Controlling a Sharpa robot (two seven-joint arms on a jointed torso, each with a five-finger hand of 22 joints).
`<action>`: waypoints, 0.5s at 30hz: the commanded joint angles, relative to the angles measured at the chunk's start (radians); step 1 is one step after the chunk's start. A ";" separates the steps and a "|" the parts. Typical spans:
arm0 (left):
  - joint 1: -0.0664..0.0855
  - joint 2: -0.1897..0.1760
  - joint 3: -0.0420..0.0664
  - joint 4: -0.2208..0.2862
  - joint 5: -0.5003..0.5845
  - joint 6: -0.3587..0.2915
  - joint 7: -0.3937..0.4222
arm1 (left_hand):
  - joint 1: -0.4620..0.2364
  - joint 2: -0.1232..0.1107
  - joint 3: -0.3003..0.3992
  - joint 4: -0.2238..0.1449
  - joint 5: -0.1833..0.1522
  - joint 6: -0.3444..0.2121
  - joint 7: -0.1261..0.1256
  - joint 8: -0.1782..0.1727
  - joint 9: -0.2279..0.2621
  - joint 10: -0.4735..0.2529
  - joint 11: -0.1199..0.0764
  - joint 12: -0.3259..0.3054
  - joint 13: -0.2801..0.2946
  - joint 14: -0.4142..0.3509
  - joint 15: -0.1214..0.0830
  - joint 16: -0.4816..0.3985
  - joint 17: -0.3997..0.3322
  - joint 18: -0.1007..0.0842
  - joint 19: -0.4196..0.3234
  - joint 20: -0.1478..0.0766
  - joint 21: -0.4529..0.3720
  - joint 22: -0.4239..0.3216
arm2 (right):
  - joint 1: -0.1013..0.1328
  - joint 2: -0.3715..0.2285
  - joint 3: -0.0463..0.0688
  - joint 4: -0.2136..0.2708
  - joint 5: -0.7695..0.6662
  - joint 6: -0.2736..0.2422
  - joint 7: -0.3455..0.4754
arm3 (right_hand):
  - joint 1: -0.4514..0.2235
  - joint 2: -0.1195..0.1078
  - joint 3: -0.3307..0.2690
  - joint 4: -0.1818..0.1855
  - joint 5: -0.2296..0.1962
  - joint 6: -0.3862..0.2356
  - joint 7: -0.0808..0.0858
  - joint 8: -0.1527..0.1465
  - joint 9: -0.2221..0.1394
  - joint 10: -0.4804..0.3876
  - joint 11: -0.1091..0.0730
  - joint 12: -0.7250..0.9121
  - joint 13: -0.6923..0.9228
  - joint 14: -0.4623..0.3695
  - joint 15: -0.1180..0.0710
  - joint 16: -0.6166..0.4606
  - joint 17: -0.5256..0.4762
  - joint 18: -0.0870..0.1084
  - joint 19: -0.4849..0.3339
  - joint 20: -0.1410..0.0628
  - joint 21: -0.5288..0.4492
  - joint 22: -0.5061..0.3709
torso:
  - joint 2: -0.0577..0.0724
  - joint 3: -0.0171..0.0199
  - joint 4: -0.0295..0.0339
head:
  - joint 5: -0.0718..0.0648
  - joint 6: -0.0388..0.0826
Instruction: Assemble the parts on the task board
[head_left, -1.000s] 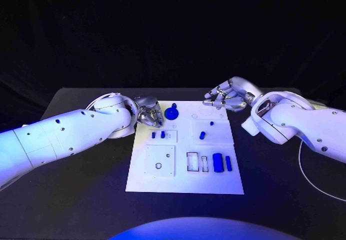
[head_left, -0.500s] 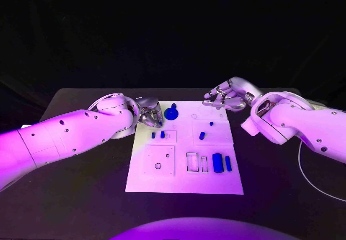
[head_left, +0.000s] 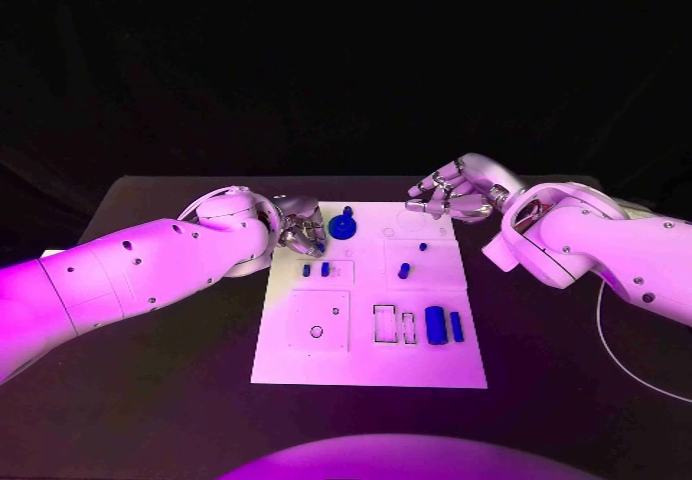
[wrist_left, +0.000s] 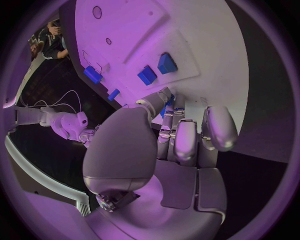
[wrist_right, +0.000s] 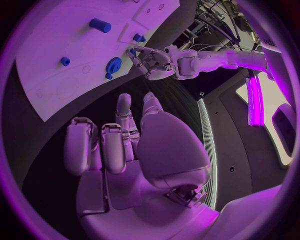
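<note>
Lying flat at the middle of the black table (head_left: 144, 400): one white rectangular task board (head_left: 368, 370), long axis running away from the robot.

Parts on it, far end to near end:
- one round blue disc-shaped part with a short stem (head_left: 343, 226), far end, left of the board's centre line;
- one small blue peg (head_left: 423, 246) and one short blue cylinder lying on its side (head_left: 404, 270), right half;
- two small blue blocks (head_left: 315, 269), side by side in a shallow outlined recess, left half;
- two longer blue bars (head_left: 443, 326), lying flat beside empty slots on the right of the near half, long axes parallel to the board's;
- one white square panel with small holes (head_left: 319, 320), near left, nothing blue in it.

Left hand (head_left: 300, 232): silver, at the board's far left edge, just beside the disc part and the two blocks. The left wrist view shows its fingers (wrist_left: 187, 140) curled in; whether they pinch anything cannot be told.

Right hand (head_left: 450, 195): silver, beyond the far right corner, off the board, fingers curled in on nothing visible.

Judgement: the left hand is the nearer to a part; the disc lies directly to its right and the blocks just nearward, so a short reach inward would meet either.
</note>
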 joint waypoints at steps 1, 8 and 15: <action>-0.001 0.000 0.000 0.000 -0.009 0.015 -0.014 | -0.012 -0.010 0.002 -0.007 -0.005 -0.048 0.008 -0.019 -0.007 -0.032 0.007 -0.006 -0.005 0.011 0.015 -0.001 -0.005 -0.015 0.019 0.006 -0.006 -0.001 | -0.001 0.000 0.000 0.001 -0.004 0.010 0.008 | 0.003 0.004 0.001 -0.006 0.006 0.009 0.001 0.004 0.001 -0.004 -0.001 0.002 -0.001 0.063 -0.006 -0.003 0.083 -0.009 -0.004 -0.002 -0.006 -0.001 | 0.000 0.0002 0.0011 | -0.001 -0.001; -0.001 -0.004 -0.001 0.002 -0.006 -0.008 -0.012 | -0.025 -0.032 0.007 -0.017 -0.006 -0.135 0.023 -0.018 -0.007 -0.118 0.028 -0.006 -0.008 0.008 0.031 0.002 -0.011 -0.009 0.009 0.020 -0.049 -0.023 | -0.001 -0.001 0.000 -0.002 -0.003 0.009 0.008 | 0.005 0.005 -0.002 -0.007 0.007 0.007 0.002 0.002 0.000 -0.006 -0.001 0.001 -0.002 0.062 -0.006 -0.006 0.080 -0.007 -0.010 -0.002 -0.012 -0.011 | 0.000 -0.0011 0.0007 | -0.001 0.000; -0.002 -0.014 0.000 0.008 0.002 -0.038 -0.007 | -0.023 -0.034 -0.003 -0.028 -0.006 -0.174 0.029 -0.016 -0.005 -0.174 0.036 -0.004 -0.008 0.004 0.037 0.001 -0.021 -0.002 0.001 0.029 -0.085 -0.042 | -0.001 -0.004 0.000 -0.014 -0.015 0.027 -0.006 | 0.033 0.016 -0.011 -0.011 0.006 -0.011 0.011 -0.002 -0.001 -0.044 0.008 -0.051 -0.047 0.047 0.001 -0.044 0.040 0.006 -0.044 0.003 -0.050 -0.080 | -0.001 -0.0015 0.0005 | -0.001 0.000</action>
